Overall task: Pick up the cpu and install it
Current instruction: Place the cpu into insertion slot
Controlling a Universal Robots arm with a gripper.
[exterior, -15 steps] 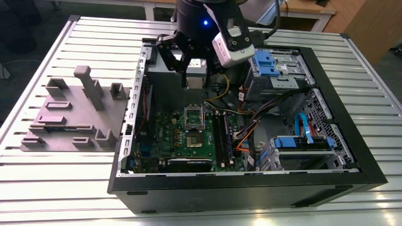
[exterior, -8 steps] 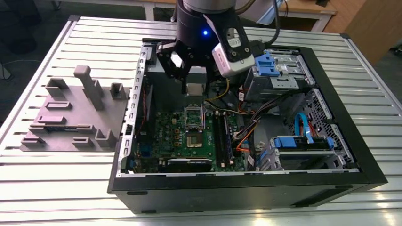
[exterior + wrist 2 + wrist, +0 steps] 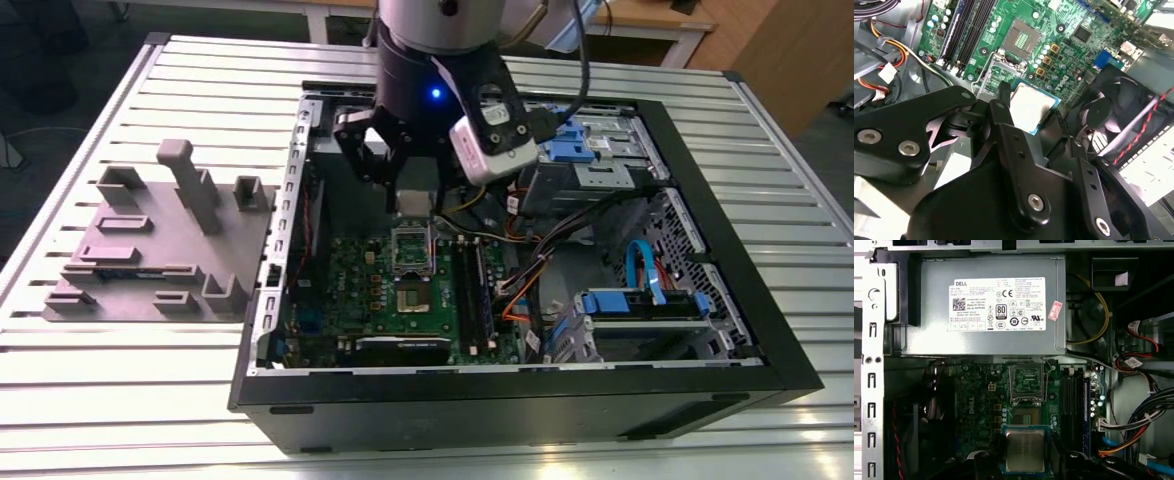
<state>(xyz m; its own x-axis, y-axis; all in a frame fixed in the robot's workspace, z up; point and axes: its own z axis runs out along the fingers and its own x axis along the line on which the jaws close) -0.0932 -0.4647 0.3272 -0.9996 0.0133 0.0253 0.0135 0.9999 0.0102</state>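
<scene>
White printed label (image 3: 997, 304) on power supply (image 3: 934, 305) well beyond the jaws, pink sticker (image 3: 1055, 310) just beside it, white lettering (image 3: 970, 402) on motherboard (image 3: 985, 416) nearer

Socket (image 3: 1026, 416): open from above. Gripper (image 3: 1025, 458), clamped on the cpu (image 3: 1025, 447), hangs over the motherboard (image 3: 979, 405) close by. Bounds: metal bracket (image 3: 1026, 379), then power-supply box (image 3: 989, 305), on one side. Memory slots (image 3: 1074, 400) just beside, cables (image 3: 1134, 427) beyond them. Fan (image 3: 1104, 112) on the opposite side. Case wall (image 3: 534, 405) rings the whole bay.

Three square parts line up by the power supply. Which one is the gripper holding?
The cpu, the silver-topped square, clamped in the gripper above the motherboard; the metal-framed square and the bare square beside it lie on the board.
</scene>
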